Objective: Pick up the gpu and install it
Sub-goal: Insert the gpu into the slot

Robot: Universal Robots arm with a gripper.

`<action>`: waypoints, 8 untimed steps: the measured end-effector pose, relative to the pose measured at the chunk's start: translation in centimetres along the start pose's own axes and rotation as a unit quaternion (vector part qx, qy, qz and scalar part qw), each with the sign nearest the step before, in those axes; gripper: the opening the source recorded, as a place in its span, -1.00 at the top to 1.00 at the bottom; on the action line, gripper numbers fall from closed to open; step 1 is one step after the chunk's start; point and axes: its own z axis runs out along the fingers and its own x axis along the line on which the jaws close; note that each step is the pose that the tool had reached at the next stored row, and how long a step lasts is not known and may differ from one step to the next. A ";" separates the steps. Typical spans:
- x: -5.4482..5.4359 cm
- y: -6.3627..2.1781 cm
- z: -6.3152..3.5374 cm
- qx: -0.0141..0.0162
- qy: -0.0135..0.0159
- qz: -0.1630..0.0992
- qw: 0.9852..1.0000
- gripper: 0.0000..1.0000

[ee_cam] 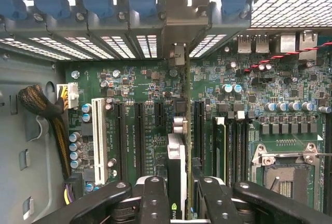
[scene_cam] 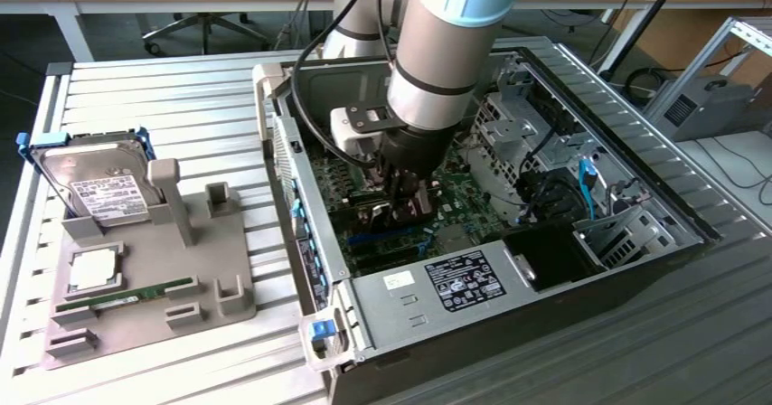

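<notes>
My gripper [scene_cam: 404,204] is down inside the open computer case [scene_cam: 483,287], over the green motherboard [scene_cam: 453,188]. It is shut on the gpu [scene_cam: 383,215], a thin dark card that stands on edge. In the wrist view the gpu [ee_cam: 176,156] runs edge-on between my two black fingers [ee_cam: 155,193], away from my gripper [ee_cam: 181,185] toward the case's rear wall. Its silver end bracket [ee_cam: 179,27] stands against the slot openings there. The card's lower edge lies in line with a black expansion slot [ee_cam: 180,110] on the motherboard [ee_cam: 145,94]. Whether it sits fully in the slot I cannot tell.
Other black slots [ee_cam: 139,130] and a white slot [ee_cam: 98,136] lie beside the card, with RAM slots [ee_cam: 233,146] and the CPU socket [ee_cam: 282,172] on the other side. On the slatted table a grey stand [scene_cam: 181,242] holds a hard drive [scene_cam: 103,193], a RAM stick [scene_cam: 127,295] and a CPU [scene_cam: 93,269].
</notes>
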 end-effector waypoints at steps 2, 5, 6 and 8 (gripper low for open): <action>0.0 0.00 0.00 0.000 0.000 0.000 1.000 0.45; 0.0 0.00 0.01 0.000 0.000 0.000 1.000 0.45; 0.0 0.00 0.01 0.000 0.000 0.000 1.000 0.45; 0.0 0.00 0.05 0.000 0.000 0.000 1.000 0.45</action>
